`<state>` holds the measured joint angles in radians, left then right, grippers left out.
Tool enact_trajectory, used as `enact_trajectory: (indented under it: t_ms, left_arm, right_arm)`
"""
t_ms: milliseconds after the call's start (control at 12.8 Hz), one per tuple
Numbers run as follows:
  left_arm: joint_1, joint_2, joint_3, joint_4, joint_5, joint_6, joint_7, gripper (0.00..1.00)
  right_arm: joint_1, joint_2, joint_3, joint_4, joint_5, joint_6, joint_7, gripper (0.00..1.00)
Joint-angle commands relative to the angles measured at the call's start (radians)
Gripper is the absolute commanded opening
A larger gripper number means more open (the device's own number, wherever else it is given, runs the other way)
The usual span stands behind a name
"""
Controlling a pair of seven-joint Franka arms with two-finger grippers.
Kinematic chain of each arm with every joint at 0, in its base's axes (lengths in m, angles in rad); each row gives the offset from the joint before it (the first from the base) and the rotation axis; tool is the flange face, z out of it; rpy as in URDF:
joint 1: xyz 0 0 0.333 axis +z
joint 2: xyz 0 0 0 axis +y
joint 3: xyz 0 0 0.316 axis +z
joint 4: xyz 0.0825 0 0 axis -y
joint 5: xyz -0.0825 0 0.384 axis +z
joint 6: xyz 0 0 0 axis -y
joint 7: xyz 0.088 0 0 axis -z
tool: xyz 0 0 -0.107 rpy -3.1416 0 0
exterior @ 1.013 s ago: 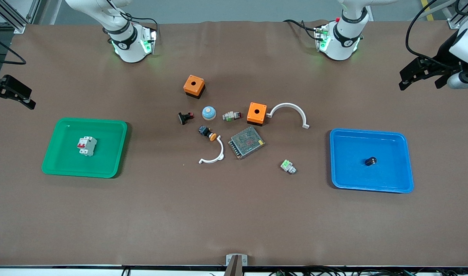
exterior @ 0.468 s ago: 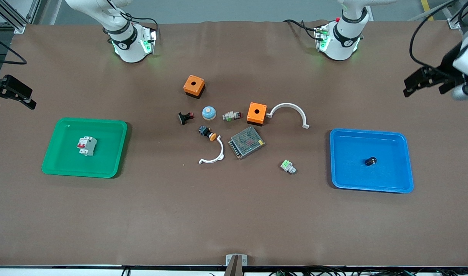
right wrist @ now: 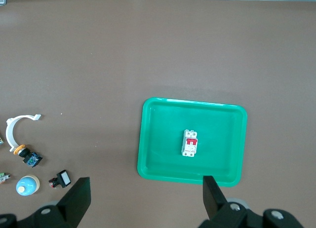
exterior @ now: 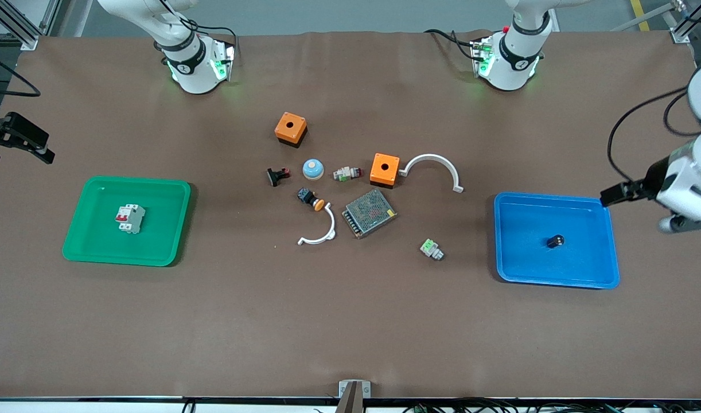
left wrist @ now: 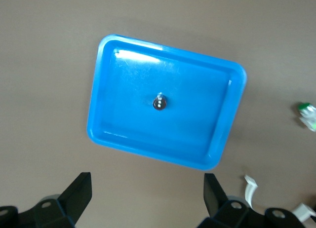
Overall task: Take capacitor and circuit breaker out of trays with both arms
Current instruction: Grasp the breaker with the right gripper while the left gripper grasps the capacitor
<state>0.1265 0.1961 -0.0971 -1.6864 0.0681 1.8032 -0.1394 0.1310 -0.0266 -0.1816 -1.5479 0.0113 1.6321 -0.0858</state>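
We see the capacitor (exterior: 554, 241) lying in the middle of the blue tray (exterior: 591, 281) at the lower right of the front view, toward the left arm's end of the tabletop (exterior: 350, 332). In the left wrist view the capacitor (left wrist: 159, 102) sits at the centre of the blue tray (left wrist: 106, 134), with the left end effector (left wrist: 147, 193) at the bottom of the frame, its two fingers (left wrist: 78, 193) spread wide apart and holding nothing. In the front view the left end effector (exterior: 626, 192) hangs at the right edge, over the tabletop just beside the blue tray's upper corner. The breaker (exterior: 130, 218) lies in the green tray (exterior: 81, 252) at the left of the front view, toward the right arm's end. The right wrist view shows the breaker (right wrist: 189, 142) in the green tray (right wrist: 153, 169), and the right end effector (right wrist: 146, 193) with its fingers (right wrist: 79, 196) also wide apart and empty. In the front view the right end effector (exterior: 18, 140) hangs at the left edge, above the green tray in the frame.
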Motion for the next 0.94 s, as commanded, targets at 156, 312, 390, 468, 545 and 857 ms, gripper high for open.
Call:
enact_trajectory:
  t_ms: [156, 312, 390, 468, 545, 857]
  left_arm:
    - [0.085, 0.057, -0.006, -0.223, 0.018, 0.291, -0.006, 1.00]
    - [0.087, 0.130, -0.006, -0.259, 0.018, 0.420, -0.005, 1.00]
    - [0.085, 0.172, -0.006, -0.257, 0.018, 0.456, -0.006, 1.00]
    - [0.081, 0.204, -0.006, -0.256, 0.018, 0.485, -0.006, 1.00]
    - [0.074, 0.229, -0.006, -0.256, 0.018, 0.510, -0.006, 1.00]
    - [0.071, 0.313, -0.012, -0.245, 0.019, 0.559, -0.005, 1.00]
  right_arm:
    - [0.013, 0.001, -0.010, 0.000, -0.025, 0.009, 0.017, 1.00]
    - [0.016, 0.028, -0.009, 0.002, -0.045, 0.035, 0.017, 1.00]
    - [0.004, 0.046, -0.010, 0.002, -0.039, 0.067, 0.024, 1.00]
    - [-0.001, 0.066, -0.013, 0.002, -0.034, 0.093, 0.024, 1.00]
    - [-0.011, 0.091, -0.015, 0.002, -0.046, 0.104, 0.023, 1.00]
    - [-0.105, 0.321, -0.016, 0.000, -0.033, 0.213, 0.023, 1.00]
